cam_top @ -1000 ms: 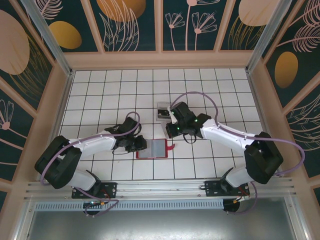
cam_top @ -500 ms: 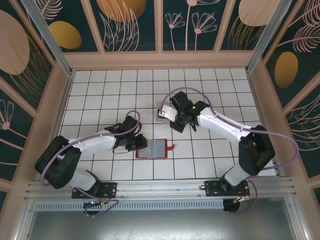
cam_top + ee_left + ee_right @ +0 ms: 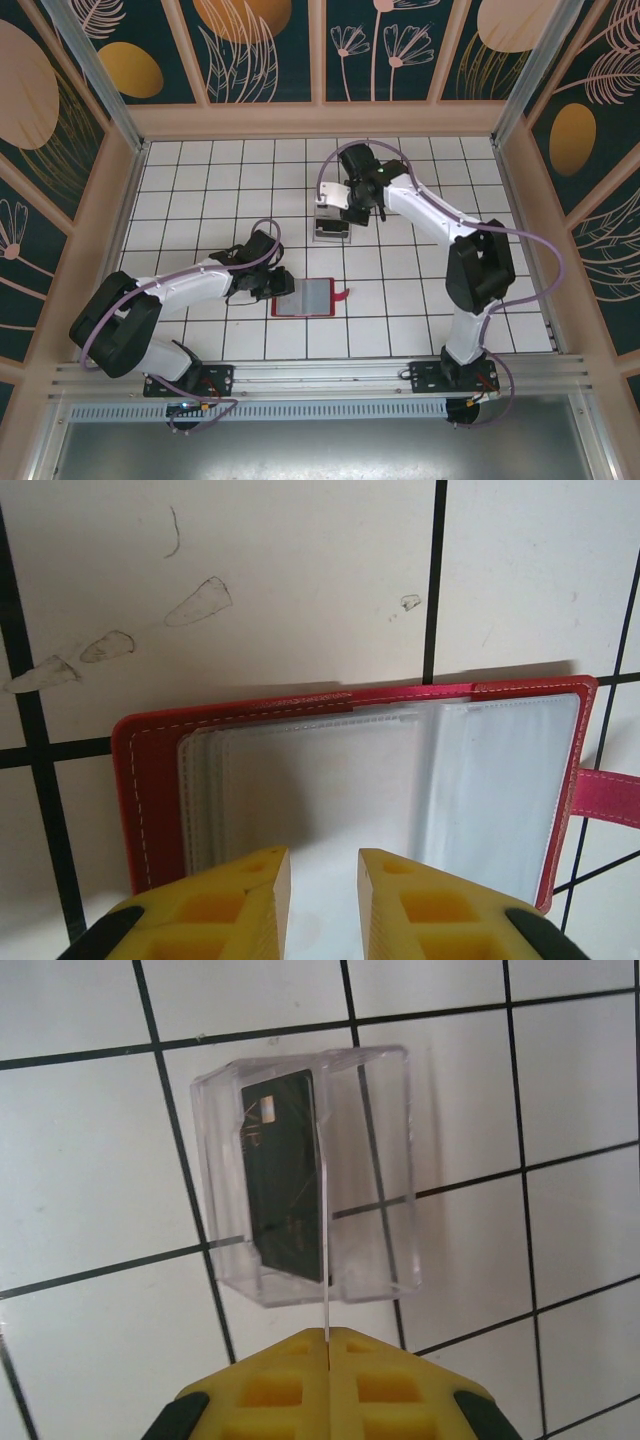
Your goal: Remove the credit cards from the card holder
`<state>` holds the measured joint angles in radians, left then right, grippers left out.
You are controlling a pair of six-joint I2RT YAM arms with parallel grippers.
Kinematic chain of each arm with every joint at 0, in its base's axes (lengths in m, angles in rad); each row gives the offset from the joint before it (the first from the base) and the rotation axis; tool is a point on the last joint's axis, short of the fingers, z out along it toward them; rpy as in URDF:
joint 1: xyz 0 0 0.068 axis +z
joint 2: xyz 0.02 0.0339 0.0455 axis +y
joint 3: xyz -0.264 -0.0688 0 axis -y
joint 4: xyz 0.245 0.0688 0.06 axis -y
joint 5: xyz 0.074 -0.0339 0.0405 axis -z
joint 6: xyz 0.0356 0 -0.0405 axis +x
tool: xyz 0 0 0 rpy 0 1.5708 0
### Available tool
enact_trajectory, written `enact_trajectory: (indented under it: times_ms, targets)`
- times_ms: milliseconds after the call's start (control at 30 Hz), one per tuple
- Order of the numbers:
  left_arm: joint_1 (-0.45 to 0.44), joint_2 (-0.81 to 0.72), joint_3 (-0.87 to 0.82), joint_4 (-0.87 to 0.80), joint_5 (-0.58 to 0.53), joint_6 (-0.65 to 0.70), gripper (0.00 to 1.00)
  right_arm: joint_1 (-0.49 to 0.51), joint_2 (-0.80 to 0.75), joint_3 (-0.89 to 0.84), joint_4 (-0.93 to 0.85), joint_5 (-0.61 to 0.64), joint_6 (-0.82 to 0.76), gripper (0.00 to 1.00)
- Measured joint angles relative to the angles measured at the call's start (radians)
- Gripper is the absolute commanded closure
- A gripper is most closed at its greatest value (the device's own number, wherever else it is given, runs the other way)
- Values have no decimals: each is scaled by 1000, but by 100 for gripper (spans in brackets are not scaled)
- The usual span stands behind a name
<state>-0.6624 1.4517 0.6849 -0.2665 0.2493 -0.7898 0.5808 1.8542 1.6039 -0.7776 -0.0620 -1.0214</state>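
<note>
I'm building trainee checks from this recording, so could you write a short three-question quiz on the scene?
1. True or false: the red wallet lies open on the table.
2. What lies inside the clear tray? A) a coin B) a dark card C) a key
3. Fill in: the right end effector is ____ on the thin card, seen edge-on.
Key: 1 true; 2 B; 3 shut.

The right gripper (image 3: 337,207) leaves the middle of the frame and now sits at upper centre, over the clear tray (image 3: 322,236). It carries along a credit card (image 3: 326,1260), pinched edge-on. The right arm (image 3: 430,215) stretches straighter up the frame.
</note>
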Motion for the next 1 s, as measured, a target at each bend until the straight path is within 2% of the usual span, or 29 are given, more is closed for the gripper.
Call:
enact_trajectory:
  times_ms: [400, 1000]
  targets:
    - [0, -13, 0, -8, -21, -1, 74, -13, 190, 248, -109, -51, -82, 100]
    - [0, -69, -23, -16, -34, -31, 74, -24, 339, 332, -215, -79, -99, 100]
